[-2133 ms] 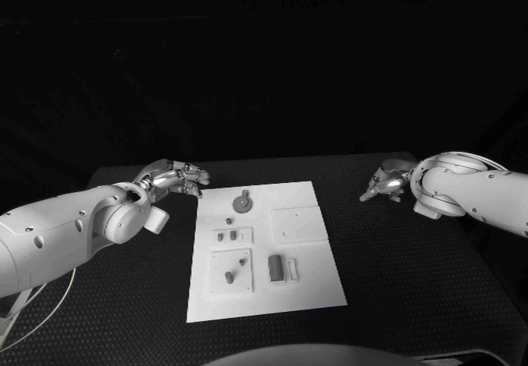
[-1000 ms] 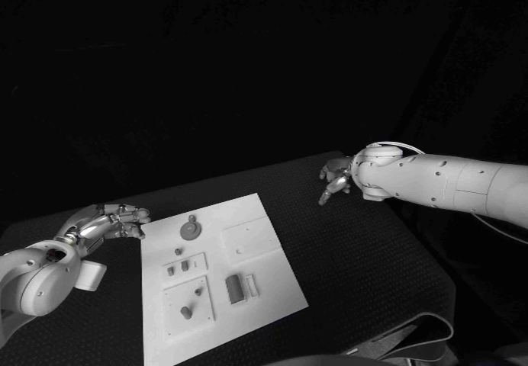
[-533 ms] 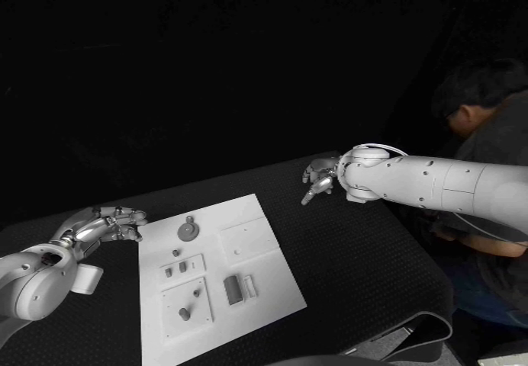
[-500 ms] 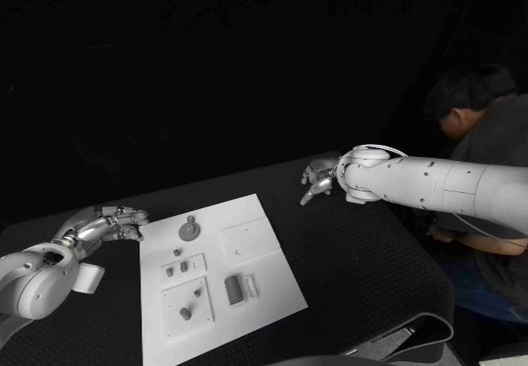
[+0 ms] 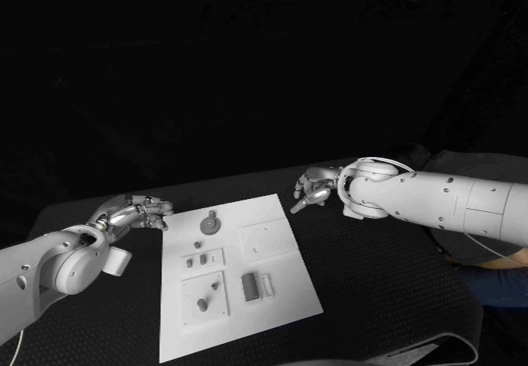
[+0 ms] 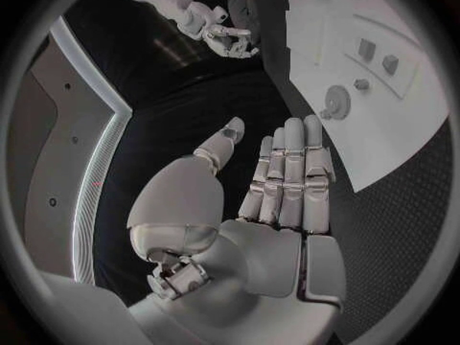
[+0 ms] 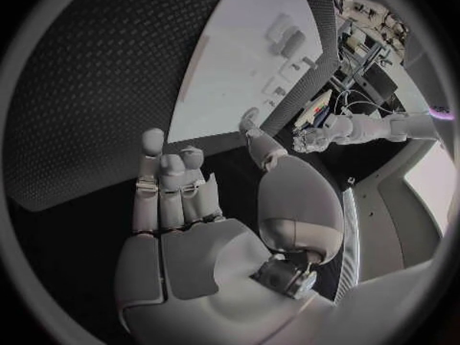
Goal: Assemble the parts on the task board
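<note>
On the table (image 5: 363, 252), the task board (image 5: 288, 286) lies between both hands, parts (image 5: 251, 286) untouched. Left hand (image 5: 134, 213) and right hand (image 5: 315, 187) hover empty, fingers extended. Assembly apparently not begun; next move: reach for a part.

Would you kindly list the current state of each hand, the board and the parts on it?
Left silver hand: open, empty, beside the board's left edge.
Right silver hand: open, empty, off the board's far right corner.
White task board: flat on the black table.
Round grey part: lying on the board, untouched.
Dark rectangular part: on the board, untouched.
</note>
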`<move>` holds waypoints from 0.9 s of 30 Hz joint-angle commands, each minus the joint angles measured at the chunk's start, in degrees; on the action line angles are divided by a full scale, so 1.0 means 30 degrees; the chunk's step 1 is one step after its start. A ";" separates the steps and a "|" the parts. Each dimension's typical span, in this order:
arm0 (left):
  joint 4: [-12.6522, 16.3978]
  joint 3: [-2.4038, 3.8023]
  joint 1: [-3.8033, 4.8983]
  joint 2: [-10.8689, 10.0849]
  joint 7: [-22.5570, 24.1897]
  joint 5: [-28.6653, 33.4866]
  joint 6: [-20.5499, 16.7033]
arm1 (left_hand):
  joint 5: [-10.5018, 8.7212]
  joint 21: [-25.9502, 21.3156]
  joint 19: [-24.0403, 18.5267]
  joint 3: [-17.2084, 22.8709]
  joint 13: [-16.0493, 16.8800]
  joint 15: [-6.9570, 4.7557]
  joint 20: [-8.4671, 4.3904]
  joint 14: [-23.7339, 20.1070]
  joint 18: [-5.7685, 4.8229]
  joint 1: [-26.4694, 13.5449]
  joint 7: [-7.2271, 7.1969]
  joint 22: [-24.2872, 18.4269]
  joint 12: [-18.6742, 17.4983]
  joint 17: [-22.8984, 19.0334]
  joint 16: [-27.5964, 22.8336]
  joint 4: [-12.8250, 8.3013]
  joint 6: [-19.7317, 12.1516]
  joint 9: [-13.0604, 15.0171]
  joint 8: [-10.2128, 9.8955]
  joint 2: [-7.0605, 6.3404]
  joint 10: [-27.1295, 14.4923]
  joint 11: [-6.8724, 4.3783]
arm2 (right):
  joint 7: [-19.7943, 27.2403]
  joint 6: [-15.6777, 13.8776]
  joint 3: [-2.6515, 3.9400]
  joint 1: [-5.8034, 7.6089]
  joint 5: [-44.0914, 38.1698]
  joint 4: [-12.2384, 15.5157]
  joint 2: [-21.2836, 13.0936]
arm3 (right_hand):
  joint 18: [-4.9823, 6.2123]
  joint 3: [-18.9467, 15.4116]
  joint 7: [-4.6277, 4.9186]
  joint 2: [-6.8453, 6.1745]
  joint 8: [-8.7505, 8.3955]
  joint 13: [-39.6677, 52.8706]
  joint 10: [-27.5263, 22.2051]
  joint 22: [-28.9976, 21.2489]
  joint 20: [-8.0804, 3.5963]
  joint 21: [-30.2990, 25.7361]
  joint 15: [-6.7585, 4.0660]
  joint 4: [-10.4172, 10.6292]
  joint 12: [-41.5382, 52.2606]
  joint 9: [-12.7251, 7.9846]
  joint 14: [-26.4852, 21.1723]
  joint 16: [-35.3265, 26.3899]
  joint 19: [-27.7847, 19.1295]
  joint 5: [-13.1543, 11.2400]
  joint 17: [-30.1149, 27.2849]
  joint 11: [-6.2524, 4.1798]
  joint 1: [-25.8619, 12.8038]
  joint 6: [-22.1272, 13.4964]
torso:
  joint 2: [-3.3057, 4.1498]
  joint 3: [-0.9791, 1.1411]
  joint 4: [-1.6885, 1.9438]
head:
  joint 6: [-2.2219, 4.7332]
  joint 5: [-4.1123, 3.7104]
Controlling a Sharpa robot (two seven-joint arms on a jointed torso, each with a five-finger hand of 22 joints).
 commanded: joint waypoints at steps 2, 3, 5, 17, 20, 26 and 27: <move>0.0053 0.0013 -0.0008 0.0009 0.0314 -0.0023 0.0289 | -0.0046 -0.0053 -0.0055 -0.0143 -0.0020 0.0109 0.0034 -0.0049 0.0327 -0.0158 -0.0056 -0.0030 -0.0022 0.0021 -0.0082 0.0020 -0.0120 -0.0022 -0.0067 0.0020 -0.0156 0.0012 | -0.1313 0.0557 -0.0045 -0.0081 0.0202 0.0589 0.0065 | 0.0237 -0.0478 0.0002 0.1203 0.0272 -0.0313 0.0567 0.0337 -0.0242 0.0177 -0.0492 0.1061 0.0130 0.0015 0.0635 0.0164 0.0510 -0.0018 -0.0108 -0.0350 -0.1461 0.1490 | -0.0011 -0.0028 0.0018 | -0.0065 0.0518; 0.0053 0.0013 -0.0008 0.0005 0.0314 -0.0023 0.0305 | -0.0046 -0.0053 -0.0055 -0.0145 -0.0019 0.0108 0.0034 -0.0049 0.0327 -0.0161 -0.0056 -0.0030 -0.0020 0.0022 -0.0082 0.0021 -0.0118 -0.0022 -0.0066 0.0020 -0.0153 0.0011 | -0.1818 0.0903 -0.0047 -0.0100 0.0391 0.0783 0.0088 | 0.0237 -0.0521 -0.0135 0.1246 0.0333 -0.0395 0.0814 0.0336 -0.0396 0.0239 -0.0630 0.1241 0.0203 0.0005 0.0861 0.0220 0.0686 -0.0014 -0.0138 -0.0488 -0.1656 0.1796 | -0.0010 -0.0023 0.0017 | -0.0048 0.0653; 0.0055 0.0013 -0.0008 0.0003 0.0343 -0.0023 0.0303 | -0.0046 -0.0053 -0.0055 -0.0149 -0.0017 0.0108 0.0034 -0.0049 0.0328 -0.0164 -0.0057 -0.0030 -0.0015 0.0024 -0.0083 0.0019 -0.0116 -0.0021 -0.0065 0.0018 -0.0146 0.0008 | -0.2457 0.0844 -0.0054 -0.0133 0.1266 0.1050 0.0158 | 0.0237 -0.0539 -0.0320 0.1158 0.0357 -0.0552 0.1054 0.0312 -0.0603 0.0252 -0.0816 0.1523 0.0240 -0.0020 0.1108 0.0215 0.0849 -0.0018 -0.0217 -0.0678 -0.1919 0.2177 | -0.0013 -0.0029 0.0024 | -0.0049 0.0922; 0.0121 0.0013 -0.0004 -0.0050 0.0358 -0.0023 0.0344 | -0.0046 -0.0051 -0.0057 -0.0159 -0.0012 0.0102 0.0032 -0.0049 0.0330 -0.0178 -0.0062 -0.0031 0.0004 0.0033 -0.0088 0.0017 -0.0105 -0.0019 -0.0057 0.0024 -0.0118 0.0000 | -0.2977 0.0945 -0.0067 -0.0224 0.1240 0.1387 0.0548 | 0.0237 -0.0693 -0.0693 0.1407 0.0566 -0.0740 0.1622 0.0362 -0.0938 0.0450 -0.1181 0.0940 0.0620 0.0302 0.1757 0.0413 0.1423 -0.0019 -0.0279 -0.1042 -0.1368 0.3084 | -0.0004 -0.0018 -0.0002 | -0.0070 0.1662; 0.0121 0.0015 -0.0004 -0.0074 0.0354 -0.0023 0.0336 | -0.0046 -0.0051 -0.0057 -0.0161 -0.0011 0.0102 0.0032 -0.0049 0.0330 -0.0181 -0.0063 -0.0031 0.0006 0.0035 -0.0089 0.0017 -0.0104 -0.0019 -0.0056 0.0027 -0.0114 -0.0001 | -0.2994 0.0886 -0.0067 -0.0224 0.1204 0.1350 0.0586 | 0.0237 -0.0779 -0.0711 0.1446 0.0549 -0.0766 0.1651 0.0356 -0.0956 0.0453 -0.1201 0.0825 0.0644 0.0337 0.1799 0.0419 0.1464 -0.0019 -0.0287 -0.1061 -0.1369 0.3115 | -0.0001 -0.0005 -0.0011 | -0.0056 0.1698; 0.0125 0.0015 -0.0004 -0.0079 0.0359 -0.0023 0.0362 | -0.0046 -0.0050 -0.0058 -0.0166 -0.0009 0.0099 0.0031 -0.0048 0.0330 -0.0188 -0.0064 -0.0032 0.0013 0.0040 -0.0091 0.0015 -0.0102 -0.0019 -0.0055 0.0028 -0.0105 -0.0004 | -0.2957 0.0952 -0.0067 -0.0226 0.1180 0.1361 0.0634 | 0.0237 -0.0848 -0.0721 0.1450 0.0528 -0.0785 0.1677 0.0352 -0.0972 0.0458 -0.1214 0.0742 0.0669 0.0363 0.1838 0.0431 0.1505 -0.0019 -0.0291 -0.1072 -0.1388 0.3133 | 0.0001 0.0028 -0.0028 | -0.0071 0.1798; 0.0121 0.0015 -0.0004 -0.0074 0.0363 -0.0023 0.0366 | -0.0046 -0.0050 -0.0058 -0.0167 -0.0009 0.0099 0.0031 -0.0048 0.0331 -0.0188 -0.0065 -0.0032 0.0014 0.0041 -0.0091 0.0014 -0.0102 -0.0019 -0.0054 0.0028 -0.0104 -0.0004 | -0.2941 0.0963 -0.0067 -0.0226 0.1180 0.1358 0.0636 | 0.0237 -0.0857 -0.0722 0.1451 0.0524 -0.0787 0.1681 0.0351 -0.0974 0.0459 -0.1216 0.0735 0.0673 0.0367 0.1843 0.0433 0.1511 -0.0019 -0.0291 -0.1073 -0.1394 0.3134 | 0.0000 0.0032 -0.0026 | -0.0074 0.1811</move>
